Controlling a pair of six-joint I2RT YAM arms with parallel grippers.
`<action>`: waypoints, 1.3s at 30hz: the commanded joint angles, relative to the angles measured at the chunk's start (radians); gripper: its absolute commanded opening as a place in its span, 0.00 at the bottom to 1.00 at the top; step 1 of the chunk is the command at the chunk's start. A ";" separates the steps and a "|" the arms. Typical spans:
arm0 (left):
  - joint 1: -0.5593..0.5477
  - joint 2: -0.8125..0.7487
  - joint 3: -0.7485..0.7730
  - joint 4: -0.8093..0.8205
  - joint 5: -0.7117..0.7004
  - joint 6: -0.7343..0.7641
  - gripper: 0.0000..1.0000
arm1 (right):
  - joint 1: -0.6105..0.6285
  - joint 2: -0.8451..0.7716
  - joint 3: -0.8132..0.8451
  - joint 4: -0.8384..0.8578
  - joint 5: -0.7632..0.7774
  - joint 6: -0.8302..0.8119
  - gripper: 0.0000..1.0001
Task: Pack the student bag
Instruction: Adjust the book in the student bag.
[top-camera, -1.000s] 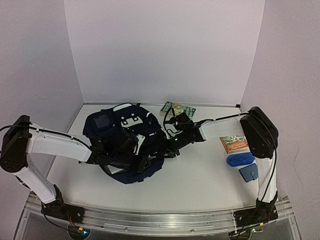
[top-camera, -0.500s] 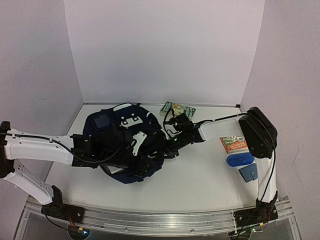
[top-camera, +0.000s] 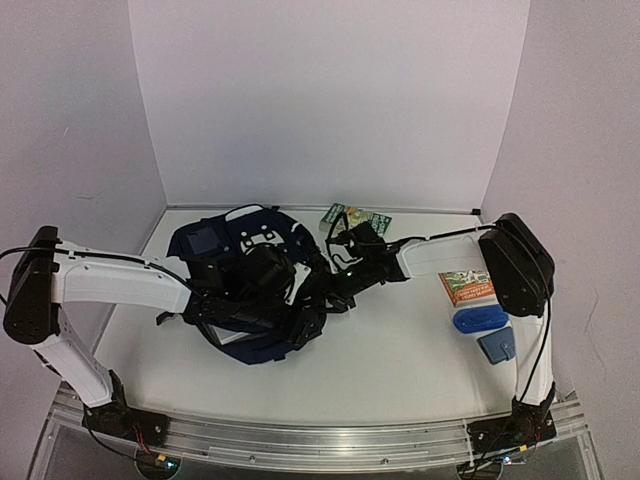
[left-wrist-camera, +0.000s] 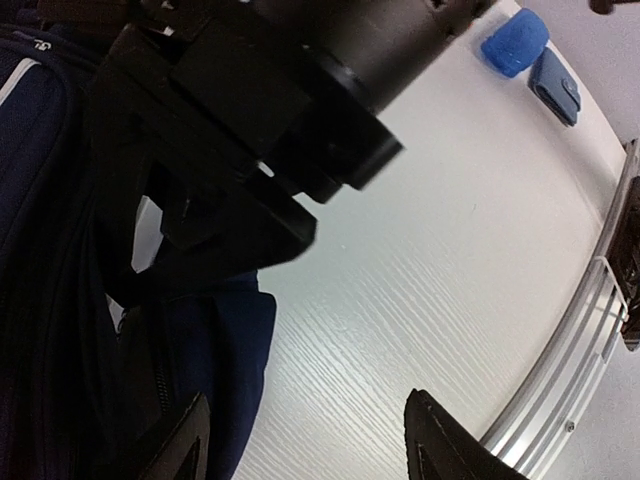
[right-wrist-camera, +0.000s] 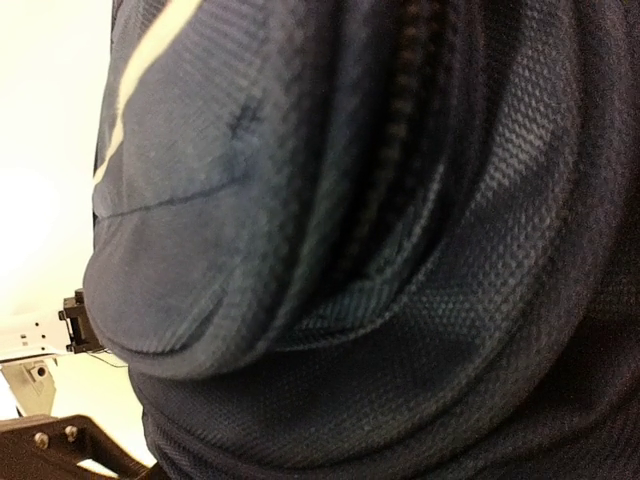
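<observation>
Lying left of centre on the table, the student bag sits under both arms. Left gripper hangs over its near edge, fingers spread wide, holding nothing. Right gripper is pressed against the bag's right side; can't tell how far open.

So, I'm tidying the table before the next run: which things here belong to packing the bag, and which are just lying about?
In the job:
student bag

Lying about, untouched, perhaps for packing later:
green packet
orange box
blue pouch
small blue case
</observation>
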 joint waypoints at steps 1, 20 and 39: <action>0.038 0.030 0.062 -0.034 -0.006 -0.051 0.67 | -0.004 0.013 0.055 0.087 0.016 0.028 0.52; 0.109 0.072 0.018 -0.087 0.026 -0.105 0.69 | -0.006 0.039 0.046 0.120 0.018 0.064 0.53; 0.104 0.101 -0.029 0.091 0.091 -0.023 0.51 | -0.006 0.072 0.050 0.164 -0.010 0.109 0.51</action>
